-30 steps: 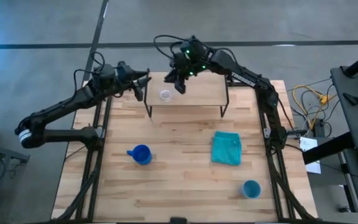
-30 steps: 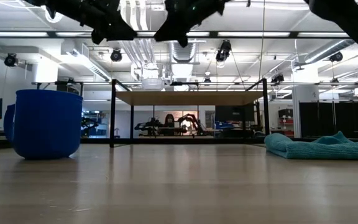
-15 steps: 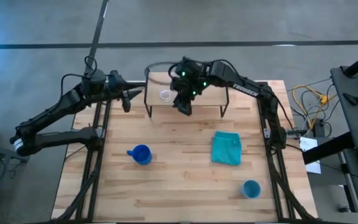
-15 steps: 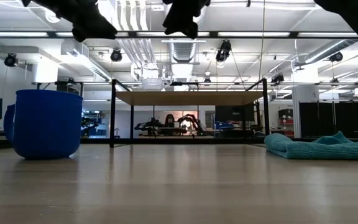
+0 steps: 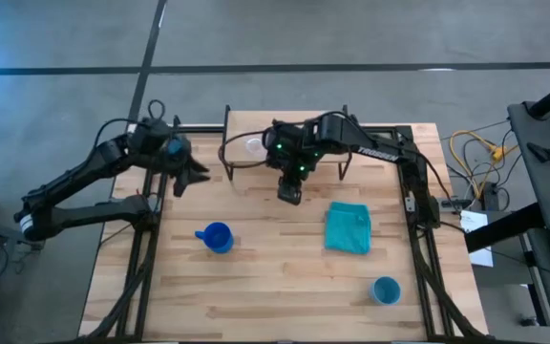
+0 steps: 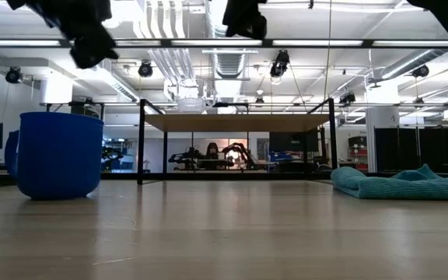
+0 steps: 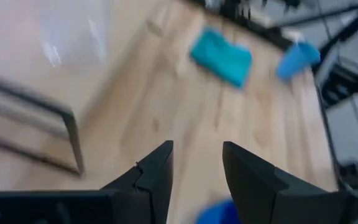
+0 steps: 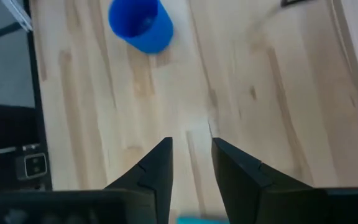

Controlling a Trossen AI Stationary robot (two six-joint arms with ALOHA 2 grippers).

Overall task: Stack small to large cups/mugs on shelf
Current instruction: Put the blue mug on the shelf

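Note:
The clear cup (image 5: 254, 146) stands on its base on the left part of the light-wood shelf (image 5: 304, 141), and shows in the low view too (image 6: 190, 103). The deep blue mug (image 5: 216, 237) stands on the tabletop, near left. The light blue cup (image 5: 386, 290) stands near the right near corner. My right gripper (image 5: 289, 194) hangs open above the table, just in front of the shelf; its wrist view looks down on the blue mug (image 8: 140, 25). My left gripper (image 5: 195, 173) hovers open by the shelf's left end, touching nothing.
A teal folded cloth (image 5: 348, 227) lies right of centre, between the shelf and the light blue cup. The shelf's thin black legs (image 6: 141, 144) stand at the table's far side. Bare wood lies between the mug and the cloth.
My right gripper has drawn back from over the shelf beside the clear cup toward the near edge, and now hangs in front of the shelf. My left gripper has swung away from the shelf's left end, toward the near left. The clear cup has stayed on the shelf.

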